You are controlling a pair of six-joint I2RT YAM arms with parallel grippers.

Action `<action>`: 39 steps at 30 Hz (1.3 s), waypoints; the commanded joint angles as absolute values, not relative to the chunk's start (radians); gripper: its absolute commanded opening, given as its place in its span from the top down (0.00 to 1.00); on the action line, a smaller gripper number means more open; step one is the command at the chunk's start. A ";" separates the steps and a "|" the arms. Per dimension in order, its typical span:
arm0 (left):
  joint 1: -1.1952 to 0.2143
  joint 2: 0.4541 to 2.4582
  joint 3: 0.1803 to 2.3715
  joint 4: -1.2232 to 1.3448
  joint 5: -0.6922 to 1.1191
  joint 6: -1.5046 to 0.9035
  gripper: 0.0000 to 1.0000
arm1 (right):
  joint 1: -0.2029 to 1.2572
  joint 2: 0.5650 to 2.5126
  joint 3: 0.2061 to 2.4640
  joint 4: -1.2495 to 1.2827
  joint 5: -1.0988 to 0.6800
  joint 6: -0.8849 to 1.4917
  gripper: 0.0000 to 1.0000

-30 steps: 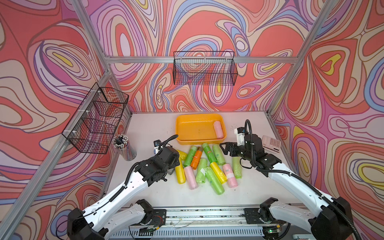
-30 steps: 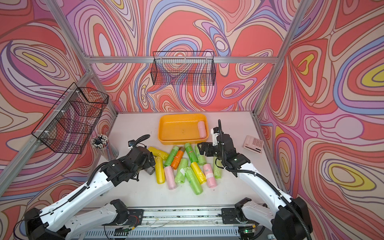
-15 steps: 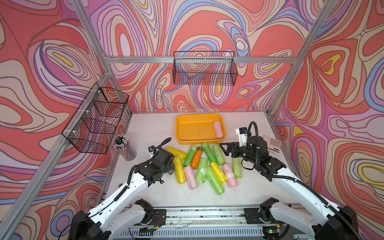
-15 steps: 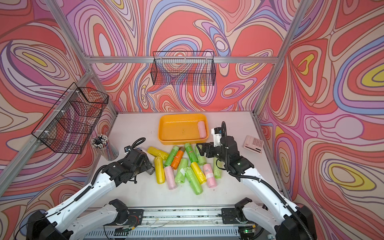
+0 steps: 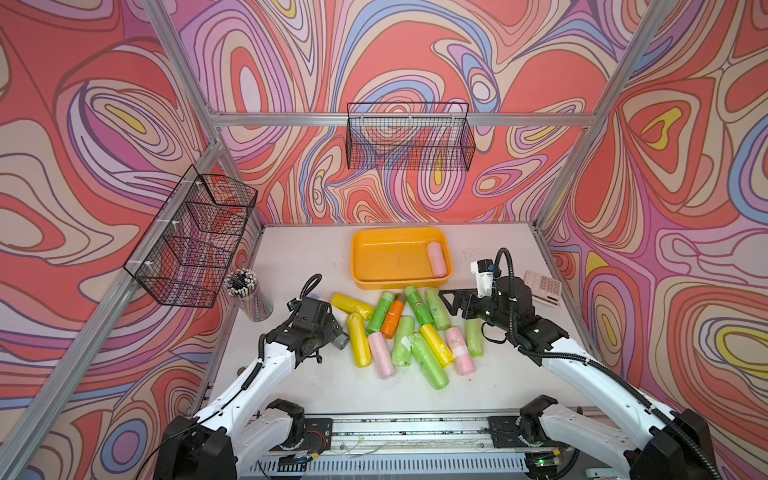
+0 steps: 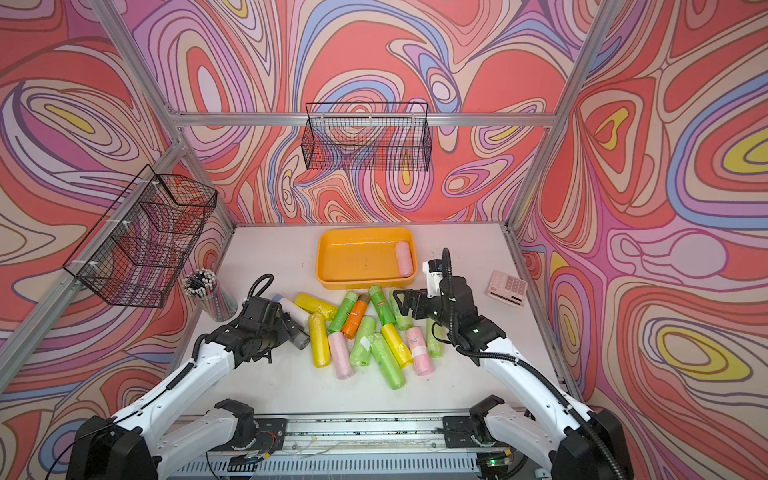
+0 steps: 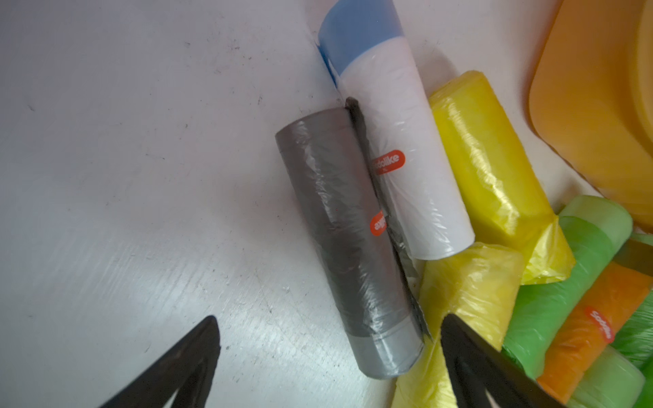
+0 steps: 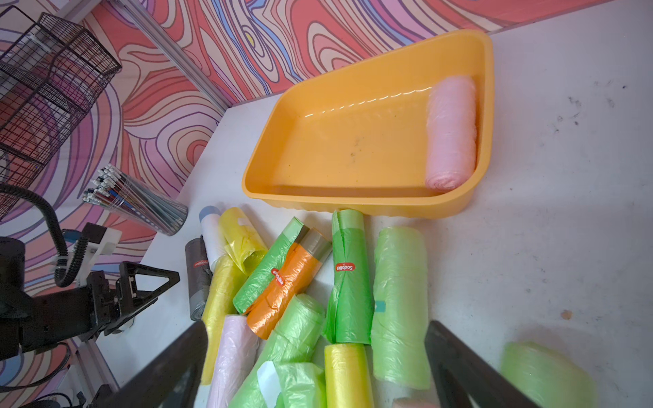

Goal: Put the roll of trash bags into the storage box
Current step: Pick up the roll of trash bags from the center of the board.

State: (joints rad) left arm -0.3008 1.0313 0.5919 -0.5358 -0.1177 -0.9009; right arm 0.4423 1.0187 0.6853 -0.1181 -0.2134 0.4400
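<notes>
The shallow orange-yellow plastic storage box (image 5: 386, 259) is sitting open side up, holding 1 pink trash-bag roll (image 5: 436, 259) that is lying flat against its right wall. Loose green, yellow, pink and orange rolls (image 5: 428, 357) are lying heaped just in front of it.

We see bright, even light from overhead in both top views, with short, soft shadows. The white tabletop (image 7: 159, 268) shows a pale sheen in the left wrist view; the shallow orange-yellow plastic tray (image 8: 353, 148) carries a thin glare line. Close to both wrist cameras, the black jaws blur.
</notes>
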 commanded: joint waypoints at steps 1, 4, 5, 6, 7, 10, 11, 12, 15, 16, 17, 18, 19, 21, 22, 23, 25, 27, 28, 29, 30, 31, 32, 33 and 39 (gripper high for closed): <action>-0.274 1.042 0.568 -0.483 -0.060 -0.902 0.04 | 0.447 1.025 0.690 -0.099 -0.233 0.441 0.02; -0.255 1.050 0.559 -0.464 -0.037 -0.905 0.05 | 0.448 1.018 0.687 -0.104 -0.235 0.430 0.02; -0.252 1.052 0.556 -0.456 -0.033 -0.904 0.07 | 0.447 1.016 0.688 -0.107 -0.238 0.426 0.02; -0.248 1.054 0.550 -0.444 -0.025 -0.902 0.09 | 0.448 1.014 0.689 -0.110 -0.238 0.421 0.02; -0.244 1.054 0.544 -0.435 -0.022 -0.903 0.11 | 0.448 1.012 0.689 -0.114 -0.236 0.418 0.02; -0.234 1.061 0.533 -0.413 -0.011 -0.910 0.15 | 0.447 1.014 0.688 -0.125 -0.228 0.413 0.02; -0.230 1.067 0.530 -0.405 -0.004 -0.912 0.17 | 0.447 1.015 0.690 -0.130 -0.226 0.414 0.02; -0.226 1.072 0.527 -0.394 0.000 -0.913 0.18 | 0.448 1.017 0.689 -0.134 -0.226 0.414 0.02; -0.224 1.086 0.527 -0.374 0.005 -0.918 0.20 | 0.447 1.017 0.689 -0.141 -0.215 0.414 0.02; -0.223 1.091 0.527 -0.369 0.005 -0.920 0.21 | 0.448 1.016 0.689 -0.145 -0.208 0.414 0.02; -0.222 1.096 0.527 -0.364 0.005 -0.920 0.21 | 0.448 1.015 0.689 -0.149 -0.197 0.416 0.02; -0.221 1.098 0.526 -0.358 0.006 -0.920 0.22 | 0.447 1.015 0.690 -0.152 -0.193 0.417 0.02; -0.221 1.104 0.526 -0.353 0.006 -0.920 0.22 | 0.447 1.014 0.689 -0.155 -0.190 0.416 0.02; -0.219 1.109 0.526 -0.342 0.009 -0.913 0.23 | 0.448 1.012 0.689 -0.158 -0.190 0.417 0.02; -0.219 1.109 0.526 -0.340 0.008 -0.913 0.24 | 0.448 1.012 0.689 -0.158 -0.190 0.417 0.02; -0.218 1.107 0.526 -0.338 0.003 -0.911 0.26 | 0.448 1.012 0.687 -0.159 -0.192 0.418 0.02; -0.218 1.104 0.490 -0.334 -0.008 -0.911 0.29 | 0.447 1.012 0.687 -0.162 -0.192 0.418 0.02; -0.215 1.104 0.485 -0.330 -0.019 -0.910 0.33 | 0.446 1.011 0.686 -0.163 -0.192 0.419 0.02; -0.214 1.105 0.483 -0.327 -0.021 -0.910 0.34 | 0.448 1.011 0.685 -0.163 -0.191 0.419 0.02; -0.213 1.109 0.480 -0.324 -0.021 -0.911 0.34 | 0.448 1.012 0.684 -0.162 -0.190 0.420 0.02; -0.212 1.114 0.479 -0.317 -0.020 -0.911 0.34 | 0.447 1.012 0.684 -0.163 -0.189 0.420 0.02; -0.212 1.119 0.477 -0.314 -0.018 -0.912 0.34 | 0.447 1.013 0.684 -0.164 -0.189 0.420 0.02; -0.210 1.128 0.478 -0.310 -0.016 -0.913 0.35 | 0.447 1.012 0.686 -0.164 -0.191 0.419 0.02; -0.208 1.135 0.477 -0.304 -0.014 -0.914 0.36 | 0.447 1.014 0.686 -0.164 -0.195 0.419 0.02; -0.203 1.178 0.474 -0.272 0.002 -0.916 0.36 | 0.447 1.017 0.691 -0.170 -0.198 0.417 0.02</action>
State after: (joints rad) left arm -0.2142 1.1526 0.4858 -0.2684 0.0051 -0.9028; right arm 0.4423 1.0229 0.6853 -0.1528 -0.2012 0.4271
